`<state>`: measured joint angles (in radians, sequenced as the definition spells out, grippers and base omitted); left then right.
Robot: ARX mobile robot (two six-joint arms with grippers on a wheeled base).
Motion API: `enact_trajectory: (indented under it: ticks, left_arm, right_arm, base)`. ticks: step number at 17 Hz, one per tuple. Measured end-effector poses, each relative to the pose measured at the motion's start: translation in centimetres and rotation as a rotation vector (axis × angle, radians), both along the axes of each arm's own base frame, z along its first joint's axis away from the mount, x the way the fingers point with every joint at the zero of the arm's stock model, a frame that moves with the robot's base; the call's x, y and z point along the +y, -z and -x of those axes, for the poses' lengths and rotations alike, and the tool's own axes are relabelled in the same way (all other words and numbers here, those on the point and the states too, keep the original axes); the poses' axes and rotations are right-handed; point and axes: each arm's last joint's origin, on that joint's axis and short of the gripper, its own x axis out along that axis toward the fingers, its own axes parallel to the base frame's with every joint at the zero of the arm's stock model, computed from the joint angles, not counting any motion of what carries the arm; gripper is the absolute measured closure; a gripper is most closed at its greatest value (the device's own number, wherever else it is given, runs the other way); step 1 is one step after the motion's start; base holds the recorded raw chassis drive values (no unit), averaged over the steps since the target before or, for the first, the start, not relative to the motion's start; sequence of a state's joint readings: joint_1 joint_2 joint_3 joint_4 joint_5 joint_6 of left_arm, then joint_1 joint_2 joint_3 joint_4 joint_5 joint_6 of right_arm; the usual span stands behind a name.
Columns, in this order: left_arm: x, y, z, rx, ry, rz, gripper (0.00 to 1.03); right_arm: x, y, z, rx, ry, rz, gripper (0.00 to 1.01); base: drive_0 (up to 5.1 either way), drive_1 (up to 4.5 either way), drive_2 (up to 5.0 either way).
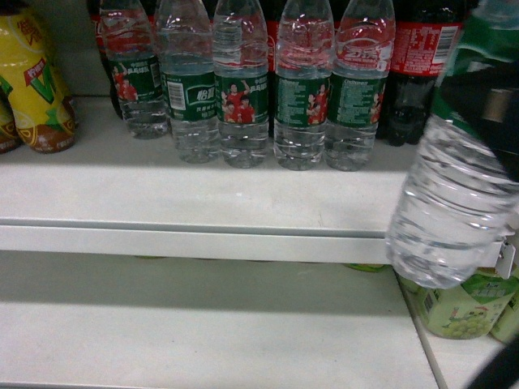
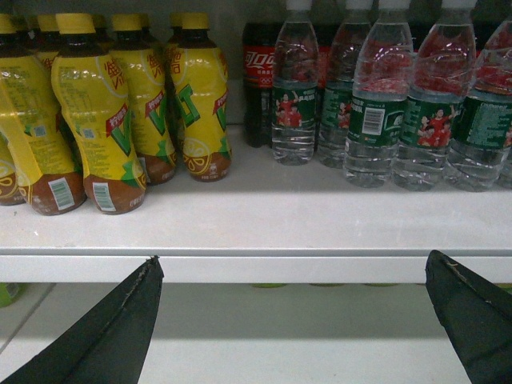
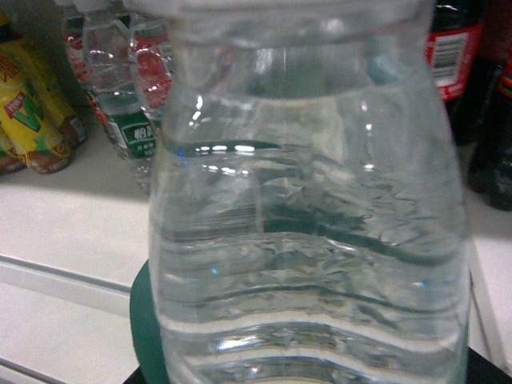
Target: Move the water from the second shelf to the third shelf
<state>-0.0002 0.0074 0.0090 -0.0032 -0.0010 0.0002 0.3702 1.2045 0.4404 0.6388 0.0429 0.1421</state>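
Note:
The water (image 1: 451,207), a clear ribbed bottle with a dark green label, hangs tilted at the right in front of the upper shelf's front lip (image 1: 195,241). Its base reaches below that lip. My right gripper (image 1: 483,104) is shut on it around the label. In the right wrist view the water (image 3: 312,200) fills the frame and hides the fingers. A row of like water bottles (image 1: 243,89) stands on the upper shelf. My left gripper (image 2: 292,260) is open and holds nothing, level with the shelf lip (image 2: 256,268); it is out of the head view.
Yellow lemon tea bottles (image 2: 104,120) stand at the left of the upper shelf. Dark cola bottles (image 1: 418,65) stand behind the water row. Green drink bottles (image 1: 466,312) sit on the lower shelf (image 1: 203,332) at the right, just under the held bottle.

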Motion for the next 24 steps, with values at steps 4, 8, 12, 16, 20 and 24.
enact_trajectory:
  ticks: [4,8,12,16,20,24]
  left_arm:
    - [0.0,0.0,0.0,0.000,0.000,0.000,0.05]
    - [0.0,0.0,0.0,0.000,0.000,0.000,0.05]
    - [0.0,0.0,0.0,0.000,0.000,0.000,0.05]
    - [0.0,0.0,0.0,0.000,0.000,0.000,0.05]
    - [0.0,0.0,0.0,0.000,0.000,0.000,0.05]
    - [0.0,0.0,0.0,0.000,0.000,0.000,0.05]
  right_arm:
    - [-4.3,-0.6,4.2,-0.011,0.082,-0.035,0.59]
    - [-6.7,-0.8,7.6,-0.056,0.145,-0.096,0.59]
    - [-8.5,-0.7,9.0,-0.067,0.201,-0.130,0.59]
    - [-7.2,-0.6,9.2,-0.010,0.055,-0.162,0.59]
    - [-6.2,-0.6,9.1,0.027,-0.009,-0.175,0.59]
    - [-6.2,-0.4,9.1,0.045,-0.005,-0.173,0.59]
  base:
    - [0.0,0.00,0.0]
    - [0.0,0.00,0.0]
    - [0.0,0.00,0.0]
    - [0.0,0.00,0.0]
    - [0.0,0.00,0.0]
    - [0.0,0.00,0.0]
